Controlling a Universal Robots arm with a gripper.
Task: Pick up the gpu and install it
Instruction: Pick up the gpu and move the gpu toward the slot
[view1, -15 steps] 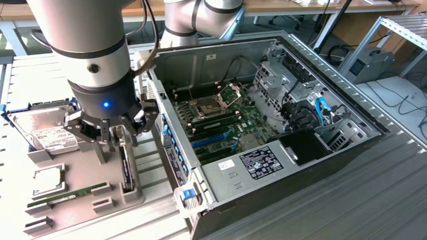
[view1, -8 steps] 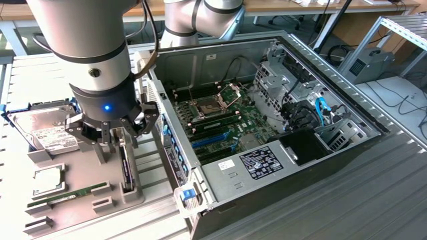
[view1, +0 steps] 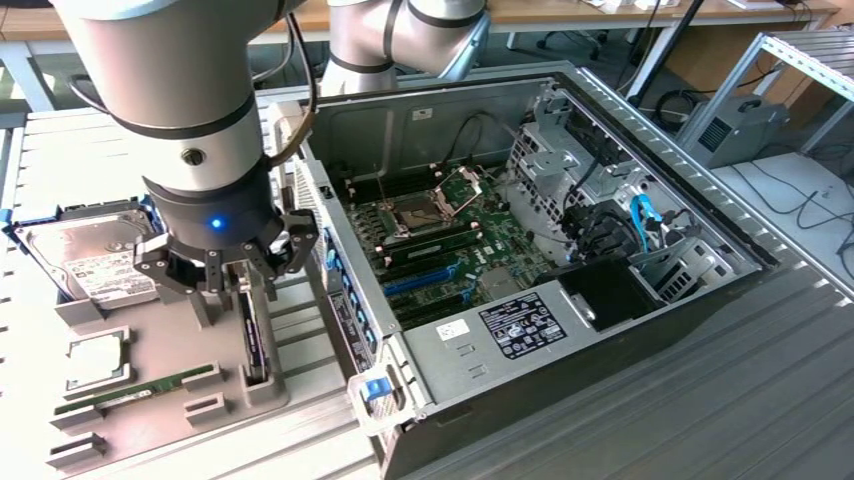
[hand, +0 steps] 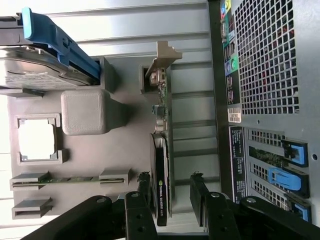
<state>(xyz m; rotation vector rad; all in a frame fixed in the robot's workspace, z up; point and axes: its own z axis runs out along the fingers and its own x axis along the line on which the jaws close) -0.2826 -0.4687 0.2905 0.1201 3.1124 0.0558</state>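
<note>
Exterior view of a ribbed metal counter (view1: 721, 400) that carries a grey parts holder (view1: 154, 335) on the exterior view's left and an open computer case (view1: 534, 330) on the exterior view's right. Nearest on the holder lies a narrow green memory stick (view1: 134, 392), and just beyond it sits a square processor chip (view1: 94, 362). Beside them, toward the case, the gpu (view1: 250, 345) stands on its long edge in a slot of the holder; it is a thin black card. The gripper (view1: 234, 300) hangs low over the card with its jaws partly open, holding nothing. Farther back, a silver hard drive (view1: 83, 258) with a white label rests in the holder. Inside the case, the motherboard (view1: 441, 235) lies exposed.

Wrist view: the card runs between the two black fingers (hand: 145, 200), with a clear gap on the side toward the case. Its silver bracket (hand: 162, 57) is at the end away from the gripper.
</note>
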